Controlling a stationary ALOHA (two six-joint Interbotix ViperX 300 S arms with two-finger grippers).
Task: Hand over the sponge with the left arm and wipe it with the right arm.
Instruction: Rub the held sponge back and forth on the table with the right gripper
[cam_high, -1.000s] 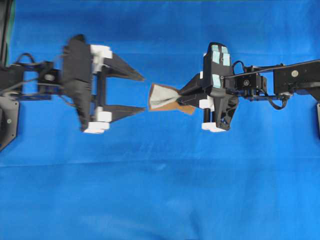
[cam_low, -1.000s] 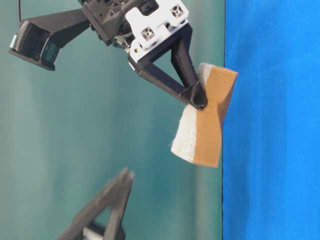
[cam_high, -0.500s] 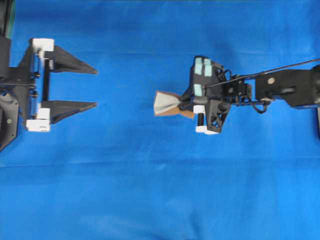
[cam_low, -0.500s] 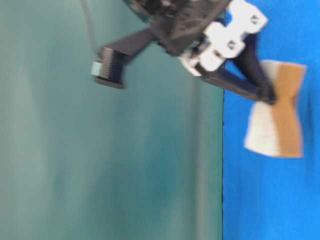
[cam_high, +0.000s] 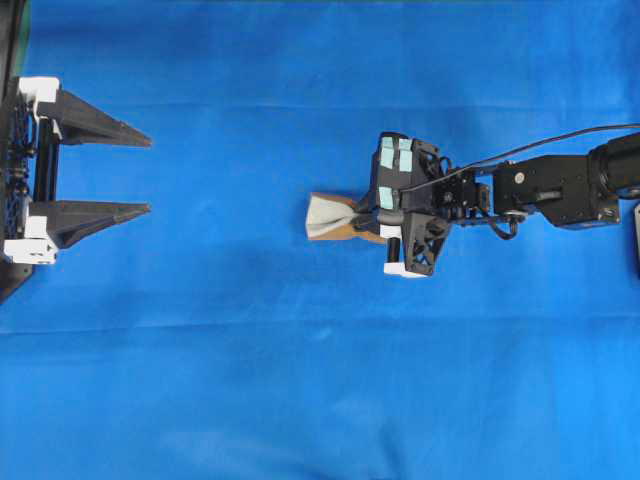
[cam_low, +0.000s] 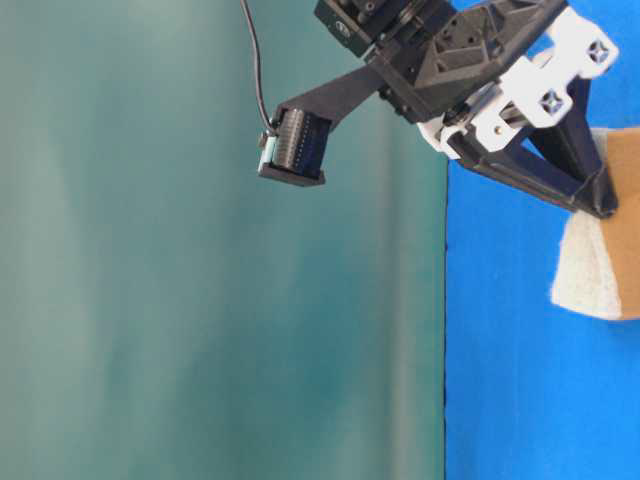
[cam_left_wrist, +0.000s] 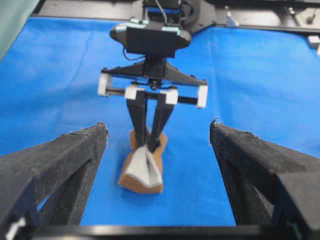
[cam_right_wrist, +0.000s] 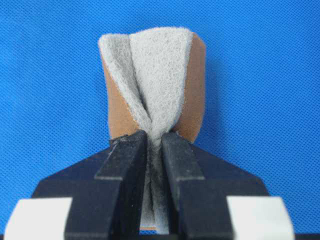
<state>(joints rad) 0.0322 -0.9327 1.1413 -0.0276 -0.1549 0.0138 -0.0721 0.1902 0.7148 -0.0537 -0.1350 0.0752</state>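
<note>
Blue cloth covers the whole table, with a teal backdrop behind it in the table-level view. Near the middle sits the sponge, grey scouring face up and pinched so hard it folds into a bow-tie — the orange-brown layer peeks out along the edges. It's low over the cloth; I can't tell if it actually touches. The right gripper is clamped around its middle, and the sponge's long axis runs left-right, sticking out on both sides of the fingers. The left gripper is well apart at the far left edge, jaws spread wide and holding nothing. So the handover looks done — wiping is on the right arm, I'd guess.
</note>
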